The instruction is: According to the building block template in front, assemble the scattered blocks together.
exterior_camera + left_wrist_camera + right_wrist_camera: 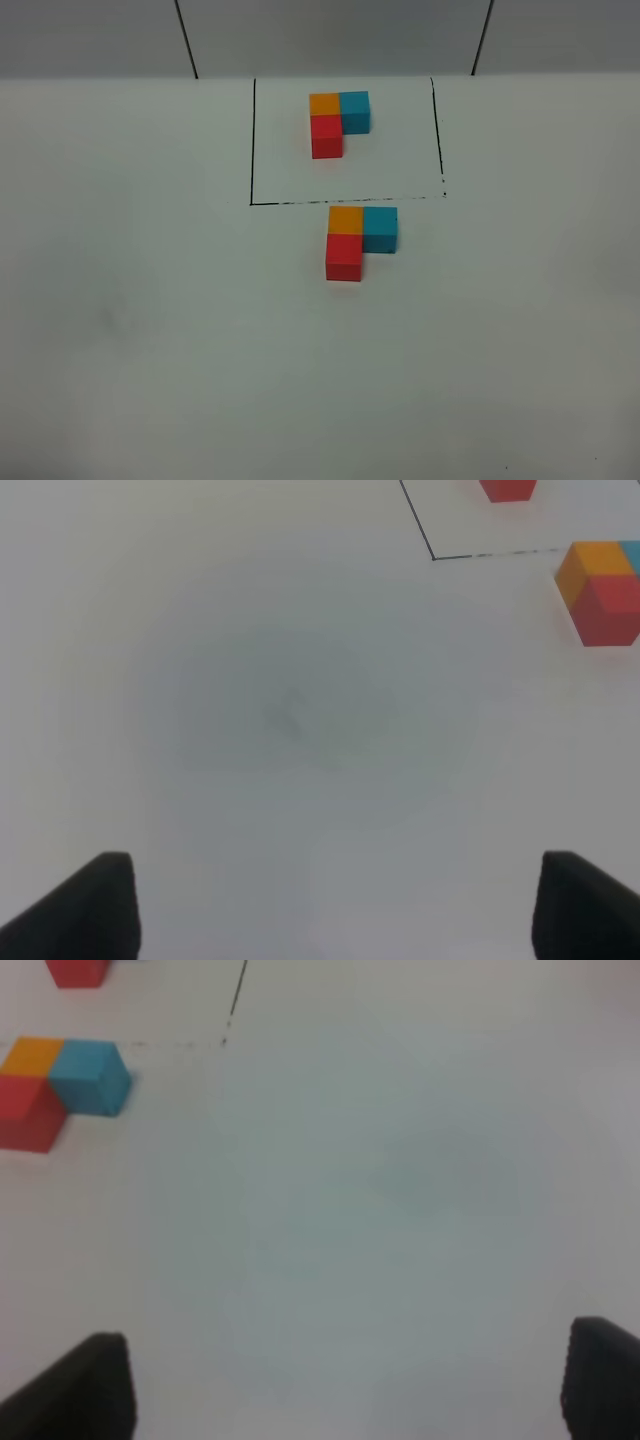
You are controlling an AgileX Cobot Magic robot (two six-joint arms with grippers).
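The template is an L of joined orange, cyan and red cubes inside a thin black outline at the back of the table. Just in front of the outline, an orange block, a cyan block and a red block sit touching in the same L shape. They also show in the left wrist view and the right wrist view. My left gripper and right gripper are open and empty over bare table, away from the blocks. Neither arm shows in the high view.
The white table stretches around the blocks. Its back edge meets a grey wall with two dark seams.
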